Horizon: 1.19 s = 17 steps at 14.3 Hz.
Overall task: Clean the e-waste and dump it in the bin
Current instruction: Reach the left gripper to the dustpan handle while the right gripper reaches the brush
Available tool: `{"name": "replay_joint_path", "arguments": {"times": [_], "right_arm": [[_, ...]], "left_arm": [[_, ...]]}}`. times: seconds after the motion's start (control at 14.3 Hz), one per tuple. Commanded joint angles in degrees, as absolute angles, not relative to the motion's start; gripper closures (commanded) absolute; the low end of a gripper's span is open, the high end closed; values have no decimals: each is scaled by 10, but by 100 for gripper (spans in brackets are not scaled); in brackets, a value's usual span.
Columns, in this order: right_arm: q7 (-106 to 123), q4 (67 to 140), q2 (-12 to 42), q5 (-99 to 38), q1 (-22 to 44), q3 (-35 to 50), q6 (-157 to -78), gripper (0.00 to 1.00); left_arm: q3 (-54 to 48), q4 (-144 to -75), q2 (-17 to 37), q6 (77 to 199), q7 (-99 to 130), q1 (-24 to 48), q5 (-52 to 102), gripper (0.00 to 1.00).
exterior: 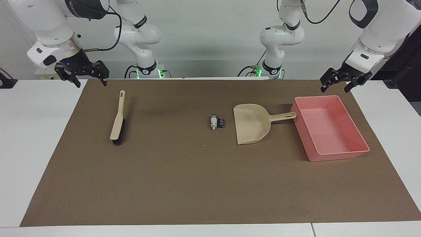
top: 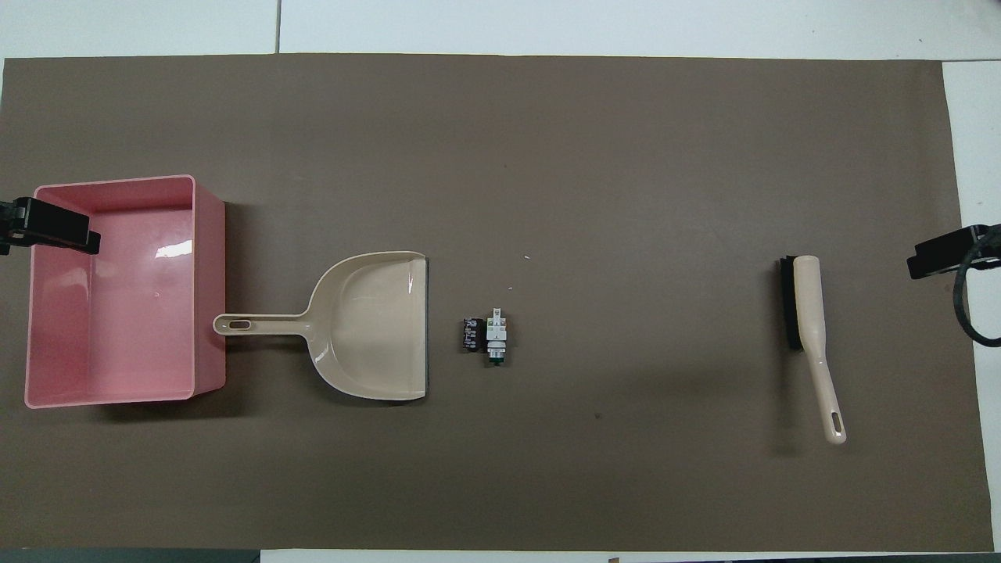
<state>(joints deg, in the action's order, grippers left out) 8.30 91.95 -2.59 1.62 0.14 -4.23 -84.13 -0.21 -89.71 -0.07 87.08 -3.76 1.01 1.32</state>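
Two tiny parts touch: a white-grey part (exterior: 213,122) and a black-purple block (exterior: 222,122), at the dustpan's (exterior: 251,123) nine o'clock. Left end effector (exterior: 338,80) and right end effector (exterior: 86,75) hang spread, empty.

Bright, even light from above. Soft short shadows beside the brush (exterior: 117,122), dustpan (exterior: 251,123) and pink tray (exterior: 358,144). White glare patch on tray floor. Both views sharp, edges undistorted.
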Motion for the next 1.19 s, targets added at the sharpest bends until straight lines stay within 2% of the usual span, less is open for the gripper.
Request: {"name": "replay_joint_path", "arguments": {"times": [0.0, 0.7, 1.12], "right_arm": [[98, 934, -40, 7, -2, -42, -841, 1], [97, 934, -40, 6, -1, -43, -840, 1], [96, 959, -52, 6, -6, -43, -846, 1]], "left_arm": [[-4, -908, -12, 869, -32, 6, 6, 1], [-5, -910, -13, 866, -50, 11, 6, 1], [-11, -973, -40, 933, -261, 18, 6, 1]]}}
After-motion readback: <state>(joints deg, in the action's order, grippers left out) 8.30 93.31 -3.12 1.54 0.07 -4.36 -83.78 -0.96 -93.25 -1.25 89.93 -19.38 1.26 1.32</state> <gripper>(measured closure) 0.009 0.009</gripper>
